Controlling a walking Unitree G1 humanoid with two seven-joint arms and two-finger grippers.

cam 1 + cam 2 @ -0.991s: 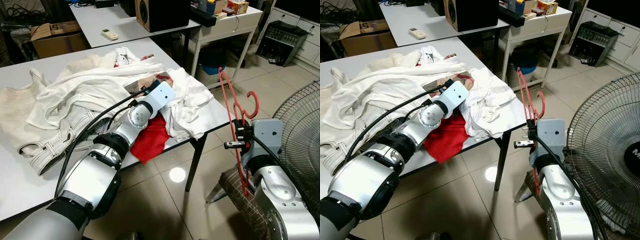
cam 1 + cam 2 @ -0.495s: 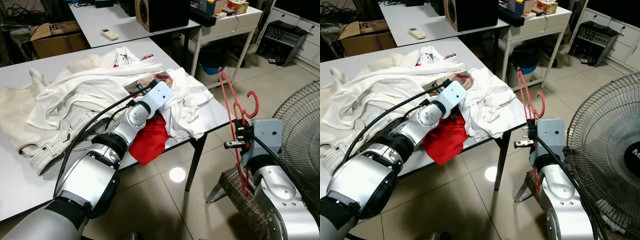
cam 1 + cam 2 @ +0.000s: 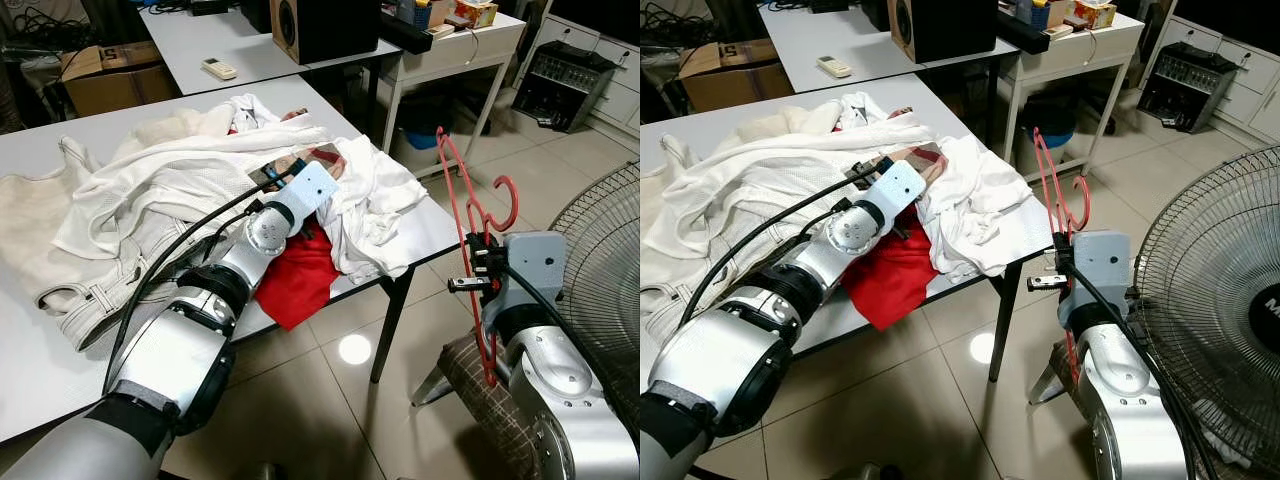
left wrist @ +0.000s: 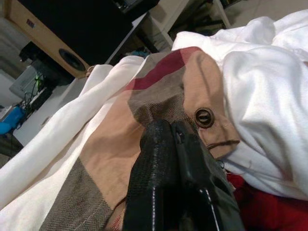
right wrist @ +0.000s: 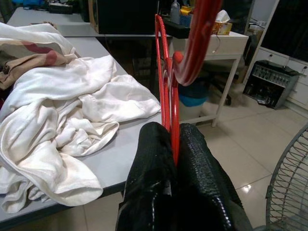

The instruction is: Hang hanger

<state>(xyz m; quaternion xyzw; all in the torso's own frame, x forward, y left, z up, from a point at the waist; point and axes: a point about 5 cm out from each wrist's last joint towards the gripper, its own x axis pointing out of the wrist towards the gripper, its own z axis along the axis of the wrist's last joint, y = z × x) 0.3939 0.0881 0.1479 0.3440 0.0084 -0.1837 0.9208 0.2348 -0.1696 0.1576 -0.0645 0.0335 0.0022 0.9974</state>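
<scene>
A red plastic hanger (image 3: 452,190) stands upright beside the table's right corner, and my right gripper (image 5: 169,132) is shut on its shoulder, next to the hook. My left arm lies stretched across the heap of white clothes (image 3: 170,180) on the grey table (image 3: 40,360). The left gripper (image 4: 166,126) is shut, its tips pressed against a tan and brown plaid garment (image 4: 110,144) with a dark button (image 4: 204,117). I cannot tell whether any cloth is pinched between them. A red garment (image 3: 300,275) hangs over the table's front edge under that arm.
A large standing fan (image 3: 600,230) is close on the right. A brown checked seat (image 3: 480,385) sits below the right arm. Behind are a second table with a remote (image 3: 218,68), a black speaker (image 3: 320,25), a cardboard box (image 3: 105,70) and a white desk (image 3: 470,45).
My left gripper has slid a little to the left at the plaid garment. The right gripper has lifted the hanger very slightly.
</scene>
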